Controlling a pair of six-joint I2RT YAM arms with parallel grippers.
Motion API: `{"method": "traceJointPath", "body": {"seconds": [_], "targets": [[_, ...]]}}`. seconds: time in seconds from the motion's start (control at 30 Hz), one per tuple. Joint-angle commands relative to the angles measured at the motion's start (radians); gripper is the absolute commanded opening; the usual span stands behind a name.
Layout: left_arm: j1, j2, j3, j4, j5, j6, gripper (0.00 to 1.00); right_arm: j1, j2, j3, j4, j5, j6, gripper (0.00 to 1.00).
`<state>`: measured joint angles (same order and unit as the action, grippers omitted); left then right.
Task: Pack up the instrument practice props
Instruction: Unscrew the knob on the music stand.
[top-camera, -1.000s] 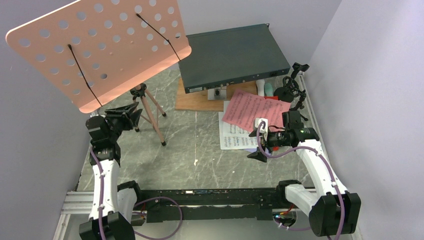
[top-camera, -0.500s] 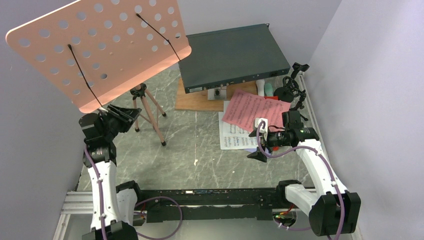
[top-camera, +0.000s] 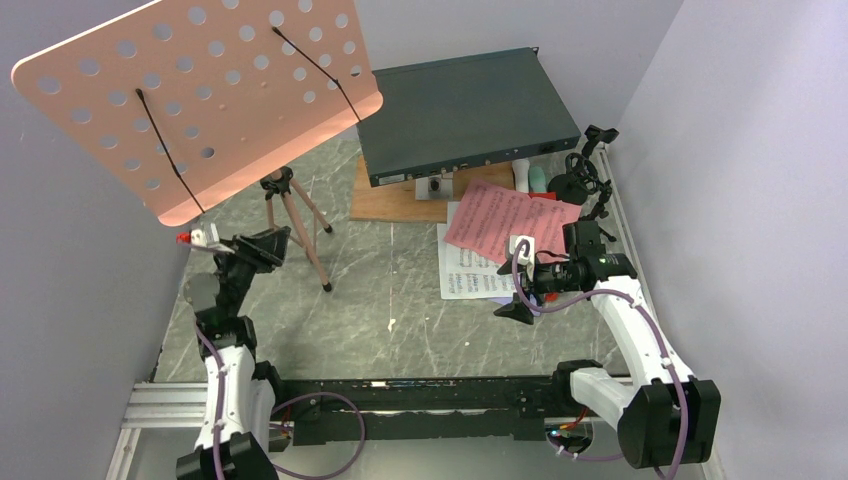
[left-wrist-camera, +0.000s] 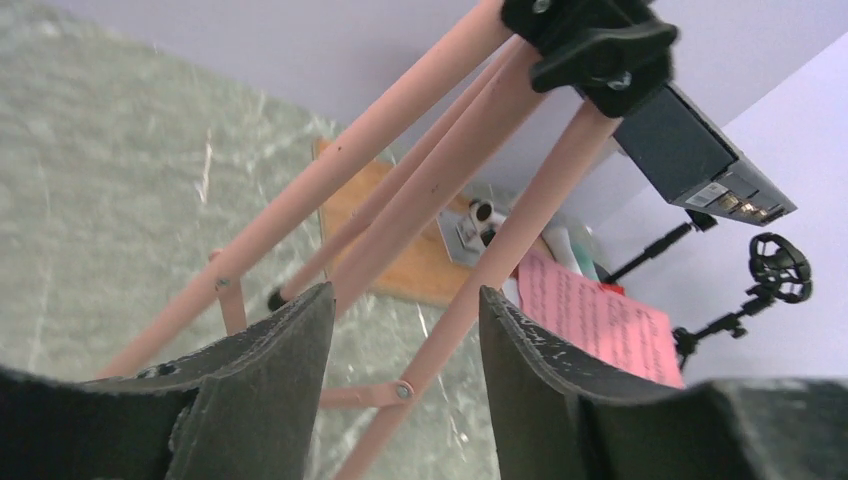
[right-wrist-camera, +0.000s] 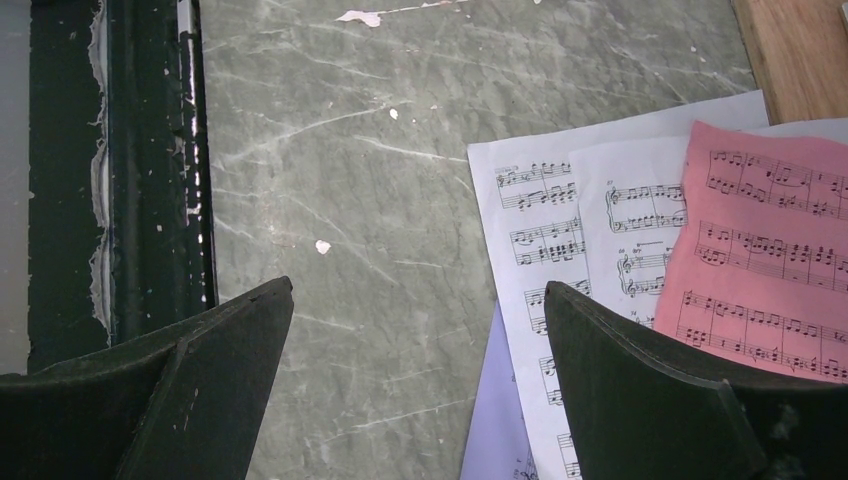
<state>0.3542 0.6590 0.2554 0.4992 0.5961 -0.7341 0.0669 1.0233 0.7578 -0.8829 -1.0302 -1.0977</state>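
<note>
Overhead view of a grey marbled table (top-camera: 400, 310) w/ two robot arms at the near edge. The pink perforated stand (top-camera: 200, 100) is upright at far left on its tripod legs (top-camera: 305, 235), w/ the desk tilted toward the camera. L gripper (top-camera: 262, 247) is raised just beside the legs, on their left. Its jaws are partly apart and grip nothing. In the L wrist view the legs show through the gap, beyond the fingers (left-wrist-camera: 265, 385) and not touching them.

R gripper (top-camera: 520, 285) hovers over the near edge of the sheets (top-camera: 480, 250), jaws spread wide and empty. Its wrist view looks down between the fingers (right-wrist-camera: 640, 390) onto bare table and pages.

The sheets lie loosely overlapped at centre-right: pink sheet (top-camera: 510, 215) on top, white sheets (top-camera: 465, 272) under it, a lavender edge (right-wrist-camera: 485, 420) below those. Mic stand (top-camera: 585, 180) is at far right by the wall, w/ the tubes (top-camera: 522, 172) just left of it. A grey box (top-camera: 465, 110) sits at the back, its near edge over a board (top-camera: 385, 200).
</note>
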Motion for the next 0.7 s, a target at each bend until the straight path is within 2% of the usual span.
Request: {"method": "traceJointPath", "body": {"seconds": [0.0,0.07,0.17,0.37,0.47,0.67], "targets": [[0.004,0.009,-0.167,0.604,-0.107,0.081,0.64,-0.001,0.004,0.006,-0.011,-0.033,-0.030,1.00],[0.005,0.013,-0.177,0.642,-0.126,0.103,0.68,0.000,0.007,0.006,-0.014,-0.035,-0.030,1.00],[0.004,0.033,-0.120,0.613,-0.067,0.142,0.67,0.000,0.011,0.007,-0.015,-0.038,-0.033,1.00],[0.004,0.089,-0.066,0.679,-0.055,0.208,0.66,0.000,0.009,0.006,-0.013,-0.037,-0.029,1.00],[0.005,0.152,-0.048,0.789,-0.037,0.197,0.65,-0.001,0.013,0.006,-0.014,-0.036,-0.031,1.00],[0.003,0.253,0.017,0.894,0.049,0.177,0.63,0.000,0.012,0.006,-0.014,-0.033,-0.031,1.00]]}}
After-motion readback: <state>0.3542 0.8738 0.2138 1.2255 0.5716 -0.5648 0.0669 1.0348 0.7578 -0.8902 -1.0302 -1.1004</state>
